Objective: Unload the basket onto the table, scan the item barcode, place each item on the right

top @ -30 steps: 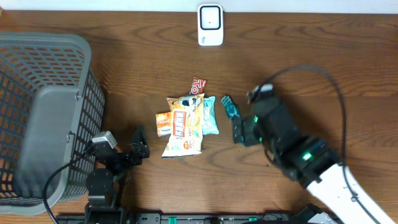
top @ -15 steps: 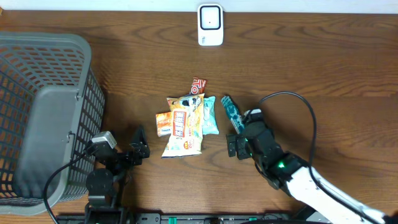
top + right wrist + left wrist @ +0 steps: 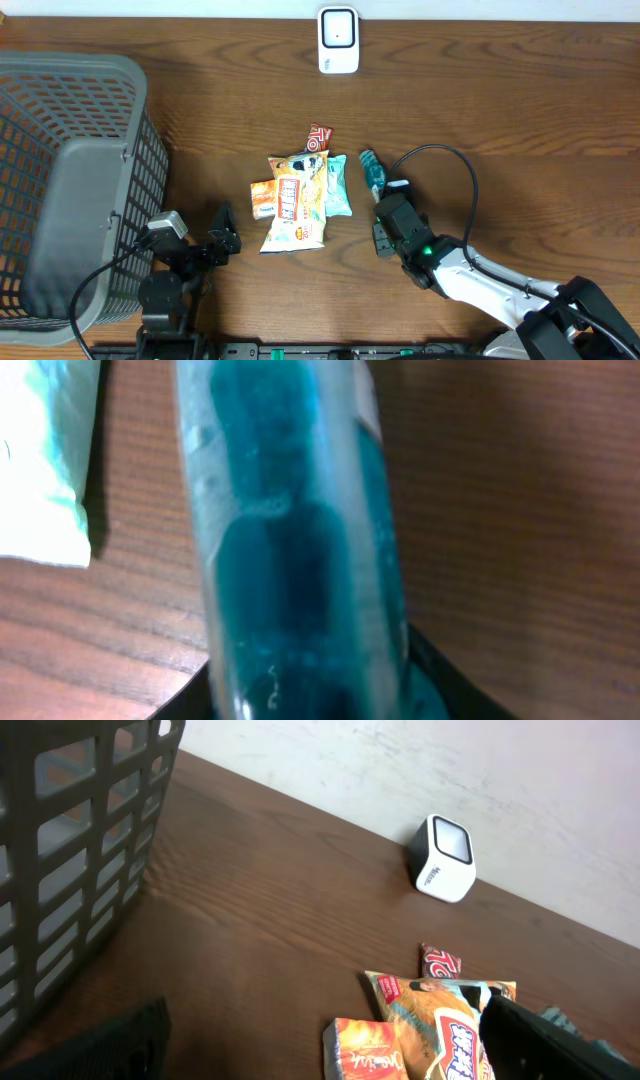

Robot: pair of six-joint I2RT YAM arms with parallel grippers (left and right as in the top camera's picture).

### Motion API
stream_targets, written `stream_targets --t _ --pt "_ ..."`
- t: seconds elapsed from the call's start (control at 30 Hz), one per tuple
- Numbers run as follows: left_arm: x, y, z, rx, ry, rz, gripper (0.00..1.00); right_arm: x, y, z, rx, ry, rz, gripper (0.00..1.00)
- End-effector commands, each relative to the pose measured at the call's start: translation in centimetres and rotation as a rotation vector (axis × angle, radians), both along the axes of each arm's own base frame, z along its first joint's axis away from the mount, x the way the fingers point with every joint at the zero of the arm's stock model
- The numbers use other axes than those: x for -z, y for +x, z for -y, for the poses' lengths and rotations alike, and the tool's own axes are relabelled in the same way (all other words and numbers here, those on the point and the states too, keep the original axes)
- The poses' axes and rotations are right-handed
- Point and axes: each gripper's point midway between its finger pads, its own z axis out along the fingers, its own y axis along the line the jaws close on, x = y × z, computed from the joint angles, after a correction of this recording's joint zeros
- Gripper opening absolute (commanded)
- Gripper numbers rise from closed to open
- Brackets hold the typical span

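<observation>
Right gripper (image 3: pixel 379 198) has dropped and closed on teal tube (image 3: pixel 371 168).

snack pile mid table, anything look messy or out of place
The snack packets lie heaped, overlapping at different angles, so some faces are covered. A teal tube lies apart to their right, at the right gripper. Nothing looks spilled or torn.

Right end effector (image 3: pixel 381 197) overlaps the teal tube (image 3: pixel 370 166) beside snack packets (image 3: pixel 296 200).
</observation>
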Motion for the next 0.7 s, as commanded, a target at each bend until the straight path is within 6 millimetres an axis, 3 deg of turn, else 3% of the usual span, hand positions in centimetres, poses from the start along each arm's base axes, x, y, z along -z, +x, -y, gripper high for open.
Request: stream_targets --t 0.0,0.1,0.33,0.43,0.53,0.67 --pt "1.6 -0.2 -0.1 -0.004 -0.009 -0.051 0.98 1.8 -1.1 0.9 0.026 -0.024 -0.064 0.18" --pt "1.6 -0.2 -0.1 -0.004 -0.008 -0.051 0.98 1.1 -0.4 0.5 0.027 -0.001 -0.031 0.01" --pt "1.6 -0.2 -0.1 -0.004 -0.009 -0.051 0.98 -1.2 1.0 0.9 -0.001 0.004 0.04 0.01" --pt "1.6 -0.2 -0.1 -0.004 -0.008 -0.051 0.98 -3.5 1.0 -0.2 -0.077 0.051 0.071 0.01" --pt "1.6 -0.2 -0.1 -0.004 -0.009 -0.051 0.98 -6.3 0.0 -2.7 -0.235 0.147 0.089 0.01" --pt "1.6 -0.2 -0.1 -0.004 -0.009 -0.051 0.98 -10.2 -3.7 -5.2 -0.468 0.287 0.08 0.01"
